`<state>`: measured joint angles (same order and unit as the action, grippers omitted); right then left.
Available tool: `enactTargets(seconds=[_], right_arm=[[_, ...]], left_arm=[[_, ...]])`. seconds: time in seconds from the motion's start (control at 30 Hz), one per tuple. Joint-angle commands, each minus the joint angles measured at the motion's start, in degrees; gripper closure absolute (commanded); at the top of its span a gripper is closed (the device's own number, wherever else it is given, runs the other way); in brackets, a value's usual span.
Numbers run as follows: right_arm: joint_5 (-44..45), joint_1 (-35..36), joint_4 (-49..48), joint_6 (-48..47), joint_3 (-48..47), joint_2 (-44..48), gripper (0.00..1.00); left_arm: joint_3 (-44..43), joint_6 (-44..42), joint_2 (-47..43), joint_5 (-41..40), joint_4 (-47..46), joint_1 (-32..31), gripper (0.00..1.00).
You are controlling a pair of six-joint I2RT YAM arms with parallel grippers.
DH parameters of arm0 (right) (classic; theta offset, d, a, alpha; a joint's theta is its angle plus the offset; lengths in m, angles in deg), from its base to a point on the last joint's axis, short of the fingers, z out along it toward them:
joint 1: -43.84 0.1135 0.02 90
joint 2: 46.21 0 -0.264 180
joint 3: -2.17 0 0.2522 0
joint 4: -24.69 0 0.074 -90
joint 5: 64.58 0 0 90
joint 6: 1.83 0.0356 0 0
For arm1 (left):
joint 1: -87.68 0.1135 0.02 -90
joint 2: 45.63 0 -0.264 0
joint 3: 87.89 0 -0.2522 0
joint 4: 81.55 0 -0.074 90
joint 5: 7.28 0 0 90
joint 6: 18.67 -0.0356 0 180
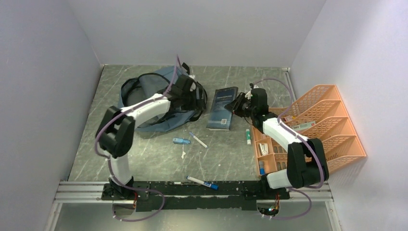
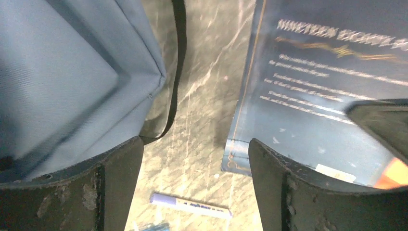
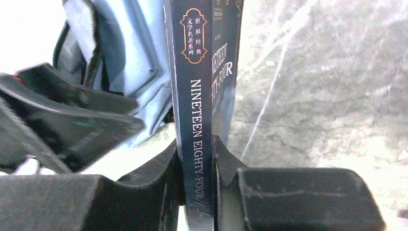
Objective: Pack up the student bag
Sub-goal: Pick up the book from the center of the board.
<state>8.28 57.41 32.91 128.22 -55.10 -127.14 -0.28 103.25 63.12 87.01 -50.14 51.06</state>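
Grey-blue fabric of the student bag (image 1: 166, 122), slumped on the far left half of the dark marbled table (image 1: 144, 159), black straps and dark mesh opening uppermost. Poised at its right edge, the left gripper (image 1: 190, 87), fingers (image 2: 120, 183) spread wide and holding nothing, with bare tabletop and a white marker (image 1: 198, 140) below them in the wrist view.

Just right of the bag, a dark blue book (image 1: 223, 108) titled Nineteen Eighty-Four, pinched by the right gripper (image 1: 239, 103), fingers (image 3: 154, 183) clamped hard on either side of the spine lettering. Unclear whether lifted clear of the table or resting on it. Bag fabric close behind the book in the right wrist view, the two near but apart.

Loose on the table nearer the arms: the white marker, a small blue item (image 1: 181, 141) just left of it, a white tube (image 1: 248, 136) beside the rack, and a blue-capped marker (image 1: 202, 183) at the edge of the base rail (image 1: 86, 190). Along the right wall, an orange mesh tray rack (image 1: 327, 120), tiers stepped upward, small stationery in its near compartments.
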Motion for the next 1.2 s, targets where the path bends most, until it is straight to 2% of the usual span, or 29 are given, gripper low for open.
enactTargets(seconds=[0.0, 0.17, 0.27, 0.33, 0.4, 0.47, 0.6, 0.7, 0.83, 0.9, 1.03, 1.17], right_arm=[[-3.9, 0.3, -7.7, -7.1, -3.4, 4.7, 1.00], [-13.8, 0.8, -5.8, -18.0, -13.9, 2.6, 1.00], [-24.5, 1.2, -0.9, -24.3, -23.2, -2.2, 1.00], [-31.5, 1.8, 7.2, -31.0, -31.0, -6.0, 1.00], [-34.5, 2.8, 15.8, -38.6, -39.4, -9.2, 1.00], [-36.8, 3.5, 24.5, -47.1, -46.2, -12.6, 1.00], [-39.3, 5.2, 49.0, -64.9, -64.5, -22.1, 1.00], [-38.5, 7.2, 61.6, -73.5, -73.9, -27.4, 1.00], [-40.3, 9.3, 71.0, -83.2, -77.2, -28.4, 1.00], [-42.0, 9.6, 73.2, -87.1, -75.9, -26.5, 1.00], [-44.3, 9.9, 73.3, -92.0, -70.2, -19.9, 1.00], [-44.7, 10.7, 72.3, -94.6, -64.9, -13.5, 1.00]], left_arm=[[0.8, -5.7, -10.5, 2.8, -0.6, 3.5, 0.14], [3.6, -15.4, -23.0, 1.0, -2.9, 6.1, 0.13], [2.5, -21.0, -28.3, -2.6, -1.9, 6.1, 0.11], [1.0, -26.2, -30.0, -3.4, 0.4, 6.2, 0.10], [0.3, -32.3, -32.0, -2.6, 2.5, 6.1, 0.04], [1.8, -37.6, -35.1, -2.0, 2.3, 6.0, 0.02], [6.0, -44.1, -42.8, 1.7, -0.1, 6.0, 0.02], [6.2, -48.3, -45.6, 4.4, 1.0, 5.9, 0.02], [4.7, -50.6, -46.5, 11.4, 3.8, 5.9, 0.06], [3.7, -50.0, -46.5, 18.1, 4.7, 5.8, 0.08], [2.4, -48.1, -46.4, 29.2, 6.1, 5.6, 0.08], [1.9, -45.8, -45.7, 33.6, 6.5, 5.2, 0.08]])
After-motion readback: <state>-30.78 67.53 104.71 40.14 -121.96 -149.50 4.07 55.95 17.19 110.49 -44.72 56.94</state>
